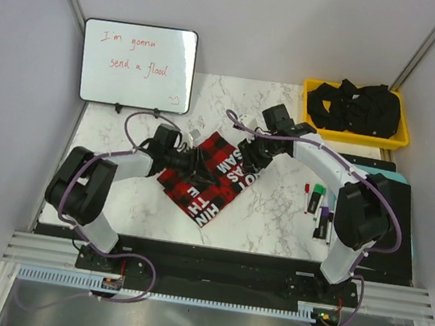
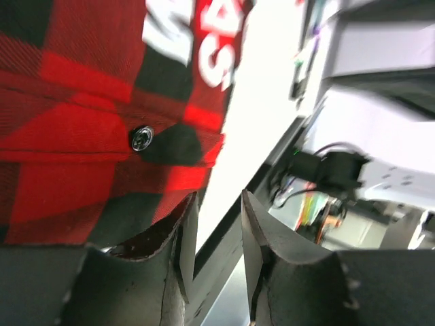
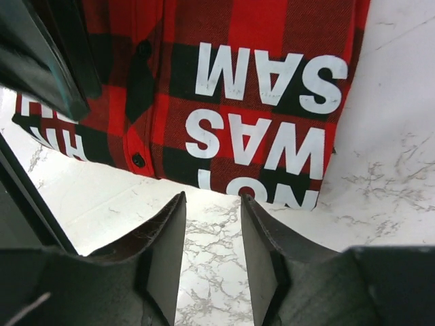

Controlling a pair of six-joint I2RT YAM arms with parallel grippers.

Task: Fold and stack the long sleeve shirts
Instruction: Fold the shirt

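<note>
Shirt lies folded into a small red-and-black checked bundle mid counter, betw. my two arms, white lettering up. The folds cut the words, so only bits read.

My left tool is over the shirt's middle. Its wrist cam shows fingers apart w/ a narrow gap and nothing in it. The cloth is just beside one finger; touching or not, can't tell, as the pic is blurred. A metal snap shows on the cloth above.

My right tool is at the far-right edge, fingers apart, bare marble betw. them, hem just past the tips, not gripped. A dark shape cuts off that view's upper-left corner; can't tell what it is.

Far side: whiteboard and a yellow bin w/ black stuff, too tangled to name. Markers lie at right.
</note>
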